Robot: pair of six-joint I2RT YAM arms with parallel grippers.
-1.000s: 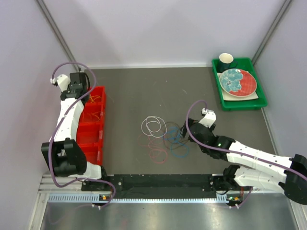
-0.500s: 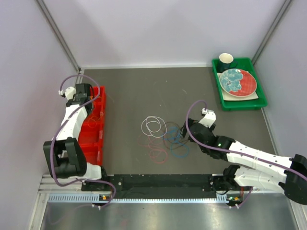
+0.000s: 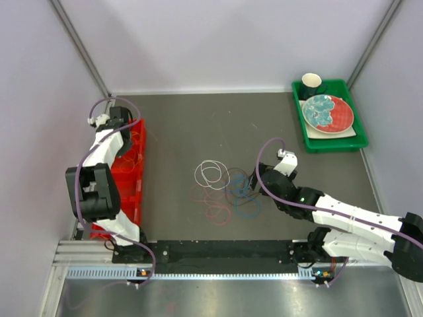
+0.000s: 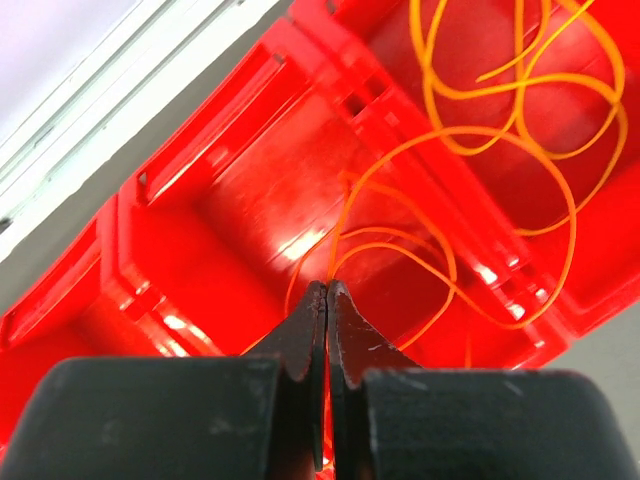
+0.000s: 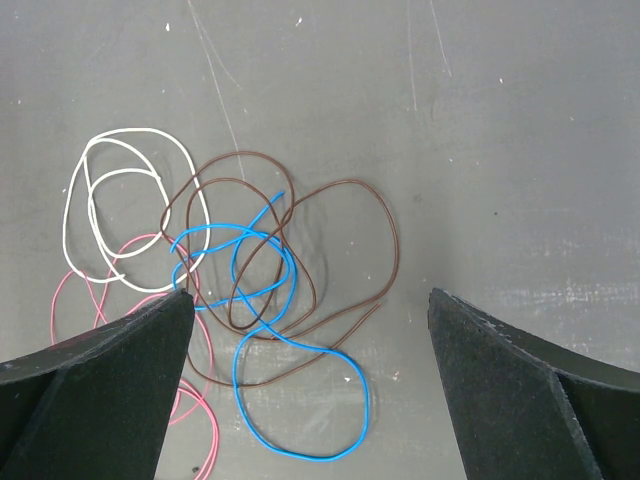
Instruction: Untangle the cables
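At the left edge of the bench [image 3: 198, 119], an orange-yellow cable [image 4: 574, 215] is seen lying in loose loops inside a red bin [image 4: 200, 190]. The left arm's jaws are pressed tight together over the bin. Strands of that cable run right up to their tips and appear to be pinched there.

Near the middle of the bench, four more cables are heaped together. A white cable [image 5: 125, 131] is at the left of the heap and a dark brown cable [image 5: 397, 240] at the right. A blue cable [image 5: 366, 405] is threaded across the brown loops, and a pink cable [image 5: 212, 440] crosses the white one.

The right arm's jaws are spread wide above this heap. From the right wrist camera, the tangle is framed between the two jaws and just ahead of them, and part of the pink loops is hidden by the jaw at the picture's left.
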